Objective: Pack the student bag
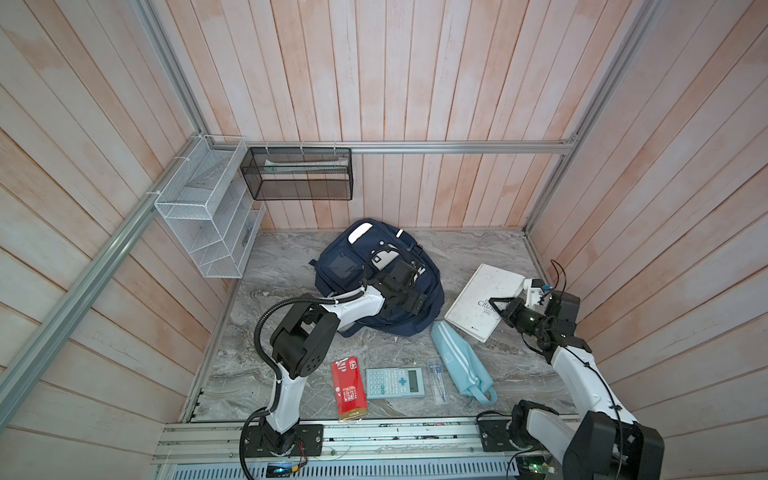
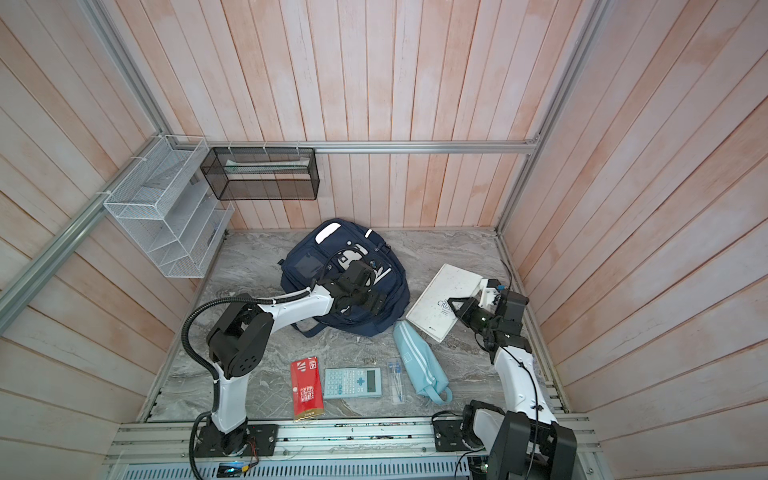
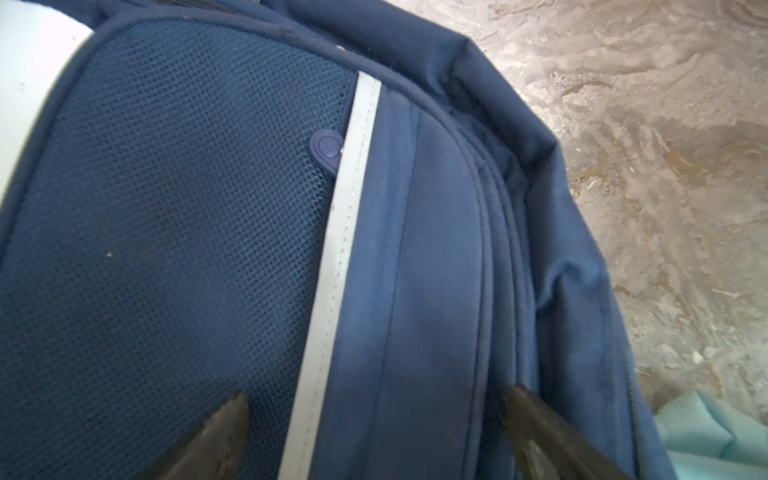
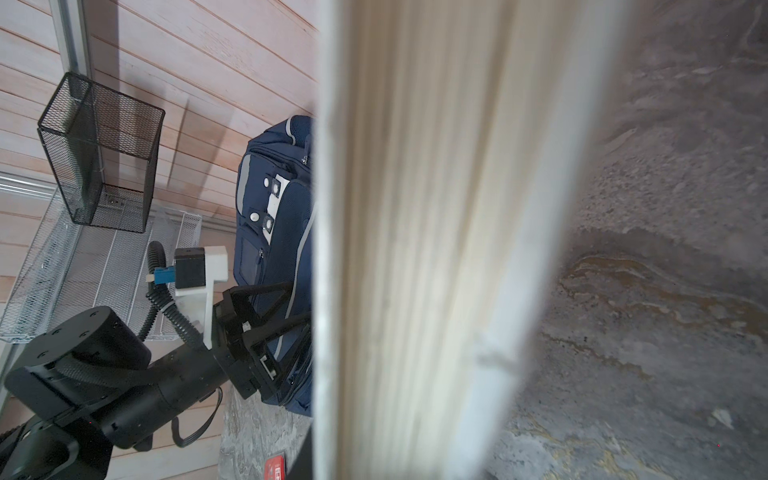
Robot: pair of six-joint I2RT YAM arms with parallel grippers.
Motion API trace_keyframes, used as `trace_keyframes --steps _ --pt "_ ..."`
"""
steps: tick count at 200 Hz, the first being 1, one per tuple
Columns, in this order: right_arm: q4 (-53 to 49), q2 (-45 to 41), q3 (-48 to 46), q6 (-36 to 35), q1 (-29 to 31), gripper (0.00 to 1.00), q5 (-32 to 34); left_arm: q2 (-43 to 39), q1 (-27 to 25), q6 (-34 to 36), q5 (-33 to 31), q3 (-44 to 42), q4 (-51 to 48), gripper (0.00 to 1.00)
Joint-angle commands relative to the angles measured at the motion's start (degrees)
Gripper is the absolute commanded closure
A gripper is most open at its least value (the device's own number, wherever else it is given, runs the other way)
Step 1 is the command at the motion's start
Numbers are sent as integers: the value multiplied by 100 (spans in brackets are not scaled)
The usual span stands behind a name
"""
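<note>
**White book (image 4: 436, 249) clamped on your right, left gripper (image 3: 374, 432) spread over the student bag (image 3: 436, 270)**

Page edges of the white book fill your right wrist view, blurred and very close, with the grey marble table (image 4: 665, 291) beyond them. In both top views your right gripper (image 1: 494, 302) has its jaws closed on that book, gripping it from the side nearest the right wall. One black finger lies across the cover by the printed title, and the book sits tilted rather than flat.

Your left gripper hangs over the student bag with its jaws wide apart. In the left wrist view the two dark fingertips (image 3: 220, 428) straddle a white reflective stripe and the stitched seams beside the mesh panel. You cannot tell from these views whether they touch the fabric, and nothing sits between them but the bag's own surface.

The student bag (image 1: 345, 266) lies front-up on the table towards the back wall, left of the book. A light-blue pencil pouch (image 1: 461, 361) lies just beside the bag's near corner and the book. Along the near edge you have a red packet (image 1: 349, 388), a calculator (image 1: 395, 383) and a clear case (image 1: 437, 380) in a row. A black mesh basket (image 1: 297, 174) and a white wire rack (image 1: 208, 216) hang on the walls.
</note>
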Motion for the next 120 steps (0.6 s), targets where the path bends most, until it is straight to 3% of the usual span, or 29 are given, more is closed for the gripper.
trace_keyframes --steps 1,26,33,42,45,83,120 --pt "353 -19 -15 -143 -36 100 -258 382 -133 26 -419 187 -329 5" --pt "559 -8 -165 -20 19 100 -362 279 -129 -177 -637 261 -319 39" --pt "730 -25 -257 102 92 100 -401 162 -131 -195 -580 281 -321 59" --pt "908 -63 -346 266 203 100 -409 2 -121 -211 -531 403 -428 94" --pt "956 -72 -367 318 243 100 -402 -61 -127 -217 -532 442 -468 100" --pt "1989 -79 -444 1154 1328 100 108 -946 130 -318 36 744 -710 100" --pt "2801 708 -52 1536 2184 100 598 -1410 658 -540 976 831 -658 100"
